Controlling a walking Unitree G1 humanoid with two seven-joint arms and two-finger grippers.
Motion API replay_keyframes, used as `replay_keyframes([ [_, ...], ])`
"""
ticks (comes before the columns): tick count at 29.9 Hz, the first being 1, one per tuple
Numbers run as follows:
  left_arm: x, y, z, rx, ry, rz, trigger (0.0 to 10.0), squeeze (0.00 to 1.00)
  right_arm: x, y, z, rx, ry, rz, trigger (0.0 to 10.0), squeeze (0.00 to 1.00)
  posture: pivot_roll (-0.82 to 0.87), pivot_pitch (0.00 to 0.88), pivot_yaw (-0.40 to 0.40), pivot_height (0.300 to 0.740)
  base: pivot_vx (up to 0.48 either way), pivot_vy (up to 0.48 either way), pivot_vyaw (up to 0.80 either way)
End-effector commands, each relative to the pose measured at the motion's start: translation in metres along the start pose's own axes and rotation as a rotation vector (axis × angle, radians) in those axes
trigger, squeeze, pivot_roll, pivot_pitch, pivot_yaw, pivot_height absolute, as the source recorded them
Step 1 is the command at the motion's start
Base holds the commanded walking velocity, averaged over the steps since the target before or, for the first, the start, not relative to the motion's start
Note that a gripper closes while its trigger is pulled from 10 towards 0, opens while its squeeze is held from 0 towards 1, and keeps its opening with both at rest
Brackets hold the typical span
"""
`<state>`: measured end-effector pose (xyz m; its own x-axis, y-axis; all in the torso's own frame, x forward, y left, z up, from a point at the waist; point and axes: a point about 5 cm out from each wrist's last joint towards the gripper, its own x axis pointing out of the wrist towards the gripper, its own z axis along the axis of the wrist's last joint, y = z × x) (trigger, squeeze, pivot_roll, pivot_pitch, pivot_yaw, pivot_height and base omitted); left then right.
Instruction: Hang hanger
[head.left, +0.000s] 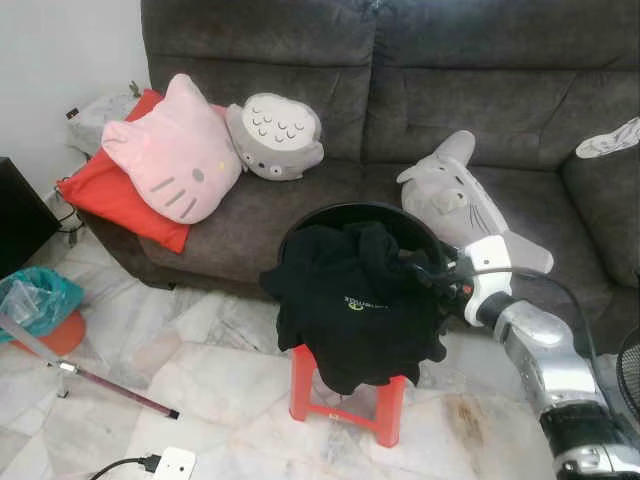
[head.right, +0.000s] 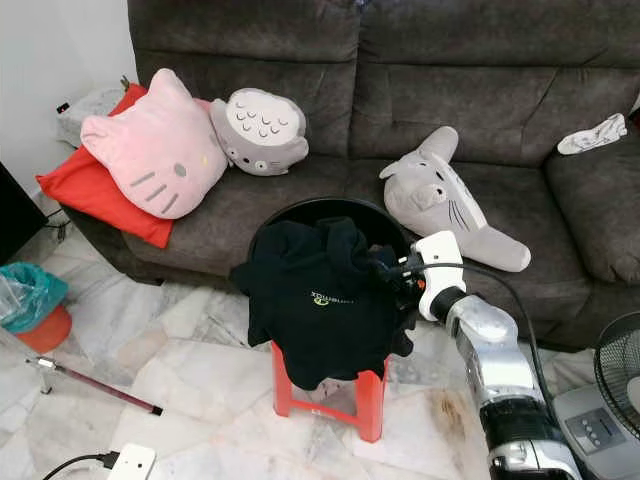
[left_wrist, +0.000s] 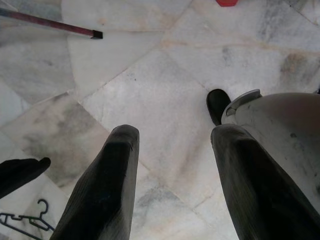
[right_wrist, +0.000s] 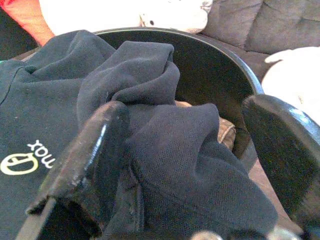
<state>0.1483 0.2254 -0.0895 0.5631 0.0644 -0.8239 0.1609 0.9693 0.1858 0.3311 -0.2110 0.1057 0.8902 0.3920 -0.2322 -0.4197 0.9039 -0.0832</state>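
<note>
Hanger (left_wrist: 22, 222) lies flat on the marble floor (left_wrist: 150, 100), just below the idle left gripper (left_wrist: 172, 185) — its fingers spread, holding nothing. Nearest the right gripper (right_wrist: 190, 165), a fold of the black shirt (head.left: 350, 300) sits between its parted fingers, likely for lifting it clear. Under it, the black basin (right_wrist: 220, 65) rests on a red stool (head.left: 345, 395); beyond stands the grey sofa (head.left: 560, 90) — pink cushion (head.left: 175, 150) and plush toys there.
</note>
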Motion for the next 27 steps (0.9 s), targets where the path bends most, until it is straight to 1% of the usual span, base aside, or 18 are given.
replay_keyframes([
  [1, -0.001, 0.001, -0.006, -0.003, 0.026, 0.0, 10.0, 0.0, 0.005, 0.0, 0.002, -0.01, 0.009, 0.017, 10.0, 0.0, -0.05, 0.023, 0.067, 0.74, 0.0, 0.0, 0.0],
  [3, -0.001, 0.0, -0.006, -0.004, 0.026, 0.001, 10.0, 0.0, 0.008, 0.004, 0.003, -0.016, 0.008, 0.054, 10.0, 0.0, -0.05, 0.023, 0.066, 0.74, 0.0, 0.0, 0.0],
  [4, -0.001, 0.0, -0.006, -0.007, 0.025, 0.003, 10.0, 0.0, 0.011, 0.007, 0.005, -0.018, 0.006, 0.095, 10.0, 0.0, -0.05, 0.022, 0.065, 0.74, 0.0, 0.0, 0.0],
  [6, -0.001, 0.0, -0.006, -0.008, 0.025, 0.004, 10.0, 0.0, 0.015, 0.009, 0.006, -0.039, 0.009, 0.113, 10.0, 0.0, -0.05, 0.022, 0.063, 0.74, 0.0, 0.0, 0.0],
  [8, -0.001, 0.0, -0.006, -0.009, 0.025, 0.004, 10.0, 0.0, 0.016, 0.011, 0.005, -0.034, 0.018, 0.133, 10.0, 0.0, -0.05, 0.023, 0.062, 0.74, 0.0, 0.0, 0.0],
  [12, -0.001, 0.0, -0.006, -0.011, 0.025, 0.005, 10.0, 0.0, 0.017, 0.018, 0.003, -0.05, 0.014, 0.206, 10.0, 0.0, -0.04, 0.024, 0.061, 0.74, 0.0, 0.0, 0.0],
  [16, -0.001, 0.0, -0.006, -0.012, 0.026, 0.004, 10.0, 0.0, 0.016, 0.023, -0.002, -0.064, 0.034, 0.261, 10.0, 0.0, -0.05, 0.024, 0.06, 0.74, 0.0, 0.0, 0.0],
  [20, -0.001, -0.001, -0.006, -0.012, 0.026, 0.002, 10.0, 0.0, 0.015, 0.023, -0.008, -0.073, 0.065, 0.26, 10.0, 0.0, -0.05, 0.024, 0.059, 0.74, 0.0, 0.0, 0.0],
  [27, -0.001, -0.001, -0.006, -0.014, 0.027, 0.001, 10.0, 0.0, 0.017, 0.021, -0.009, -0.074, 0.078, 0.223, 10.0, 0.0, -0.05, 0.024, 0.059, 0.74, 0.0, 0.0, 0.0],
])
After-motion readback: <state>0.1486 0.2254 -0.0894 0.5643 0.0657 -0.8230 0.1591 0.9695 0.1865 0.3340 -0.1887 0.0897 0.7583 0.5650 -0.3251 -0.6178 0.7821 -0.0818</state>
